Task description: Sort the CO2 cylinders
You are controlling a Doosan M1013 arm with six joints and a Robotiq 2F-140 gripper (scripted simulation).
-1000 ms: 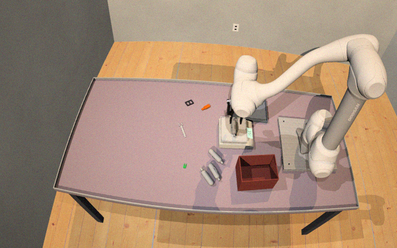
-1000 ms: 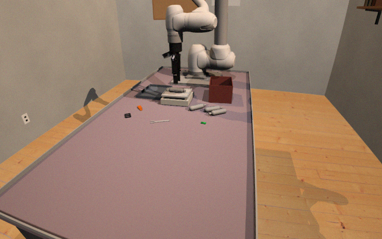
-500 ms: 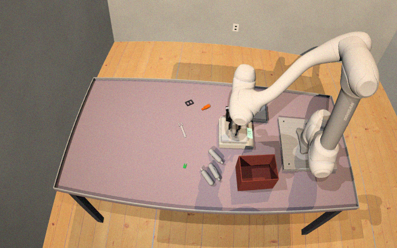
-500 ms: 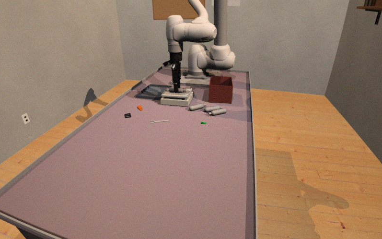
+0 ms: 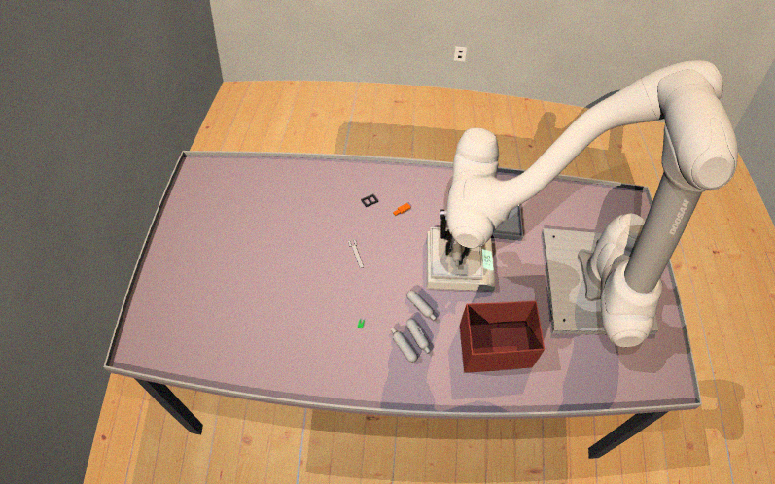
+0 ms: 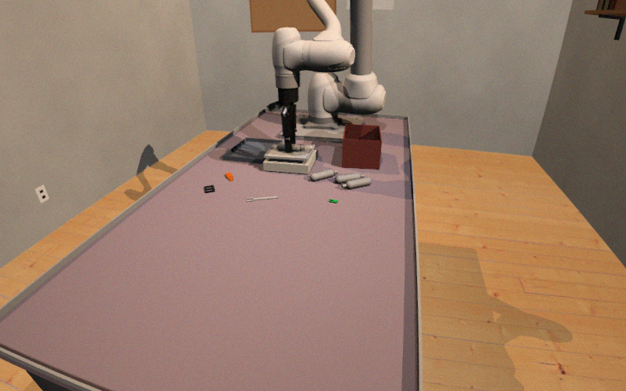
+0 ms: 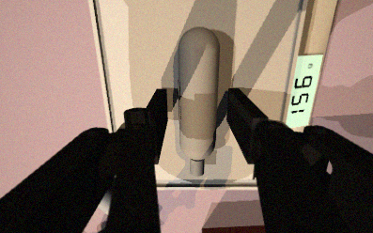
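Observation:
One grey CO2 cylinder (image 7: 196, 94) (image 6: 294, 146) lies flat on the beige scale (image 5: 459, 279) (image 6: 288, 165) (image 7: 120, 56). The scale's green display (image 7: 303, 91) (image 5: 487, 259) shows 156. My gripper (image 7: 197, 104) (image 5: 455, 252) (image 6: 287, 143) is lowered over this cylinder. Its fingers are open and straddle the cylinder's middle, with a small gap on each side. Three more cylinders (image 5: 421, 304) (image 5: 418, 333) (image 5: 404, 344) lie on the table in front of the scale. The red scrap bin (image 5: 501, 361) (image 6: 361, 150) stands to their right. The dark tray (image 5: 510, 224) (image 6: 249, 149) lies behind the scale, partly hidden by the arm.
An orange piece (image 5: 402, 208), a black buckle (image 5: 369, 200), a small wrench (image 5: 355, 253) and a green clip (image 5: 361, 325) lie left of the scale. The arm's base plate (image 5: 558, 270) is at the right. A raised rim runs round the table.

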